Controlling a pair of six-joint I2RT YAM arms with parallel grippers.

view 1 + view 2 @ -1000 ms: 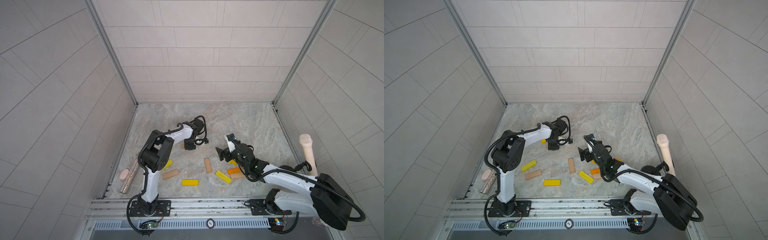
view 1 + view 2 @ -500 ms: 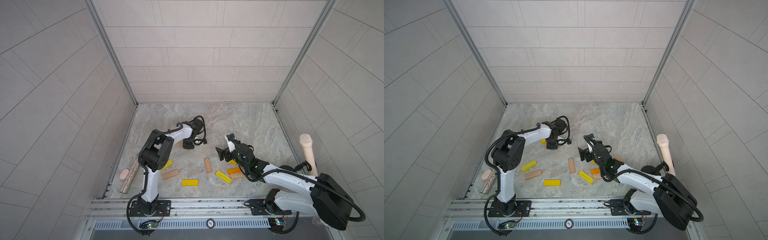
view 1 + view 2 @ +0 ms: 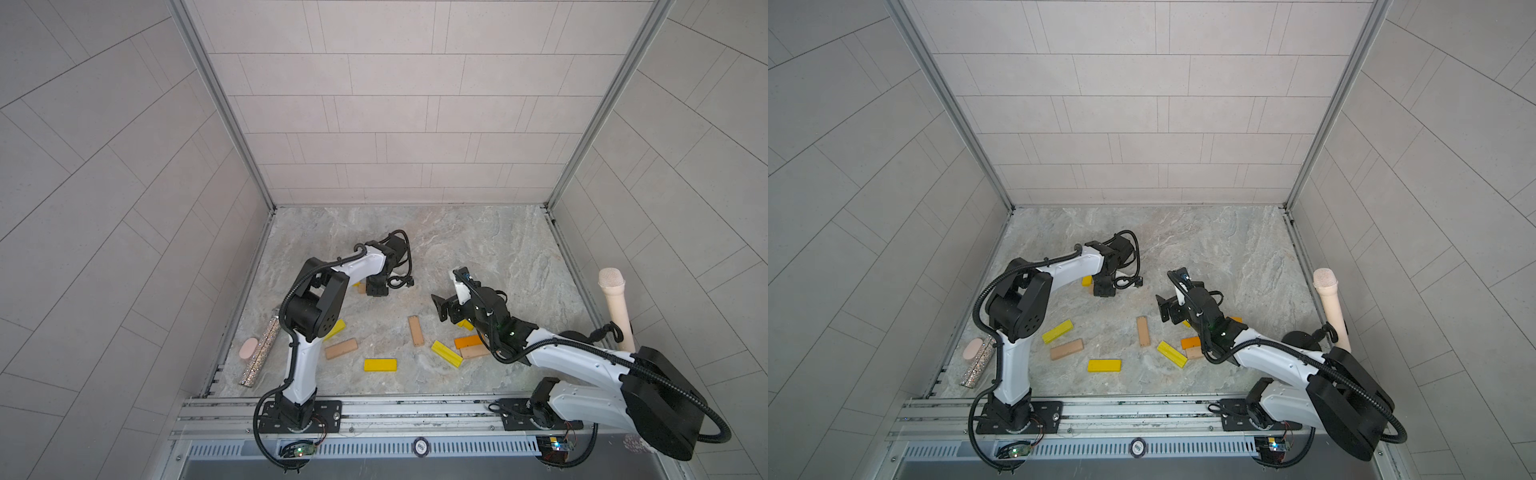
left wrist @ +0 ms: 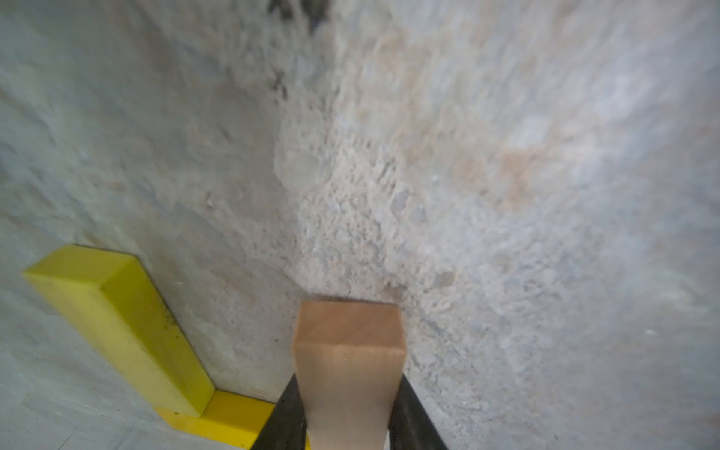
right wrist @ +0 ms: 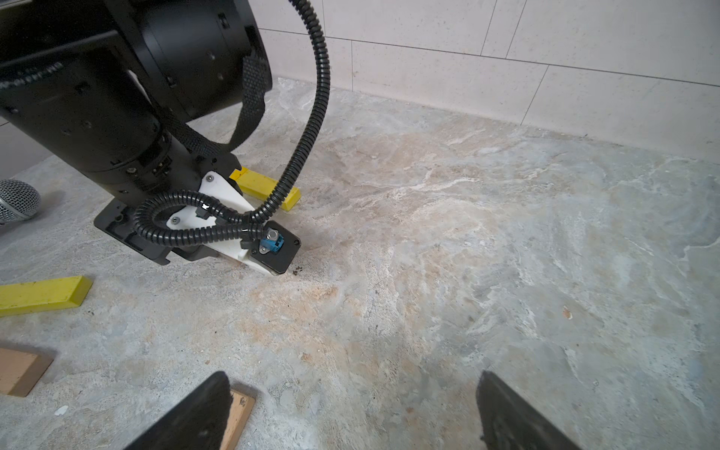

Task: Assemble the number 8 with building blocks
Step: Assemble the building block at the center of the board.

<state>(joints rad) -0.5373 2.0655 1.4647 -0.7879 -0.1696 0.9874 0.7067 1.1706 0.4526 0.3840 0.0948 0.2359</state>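
Observation:
My left gripper (image 4: pixel 348 420) is shut on a tan block (image 4: pixel 348 350), held low over the stone floor. Two yellow blocks (image 4: pixel 117 315) lie at a right angle just beside it. In both top views the left gripper (image 3: pixel 376 286) (image 3: pixel 1104 286) is at mid-floor. My right gripper (image 5: pixel 352 393) (image 3: pixel 442 309) stands open and empty above bare floor, with a tan block (image 5: pixel 235 413) by one finger. Loose building blocks lie near the front: yellow (image 3: pixel 334 329), tan (image 3: pixel 341 348), yellow (image 3: pixel 380 365), tan (image 3: pixel 415 330), yellow (image 3: pixel 446 353), orange (image 3: pixel 468 341). No number 8 shows.
A beige microphone (image 3: pixel 617 311) leans on the right wall. A glittery silver microphone (image 3: pixel 262 353) lies along the left wall. The metal rail (image 3: pixel 374 411) with both arm bases runs across the front. Tiled walls close in the floor on three sides.
The left gripper, with its tan block, has edged slightly to the left and back. The right arm has stayed still.

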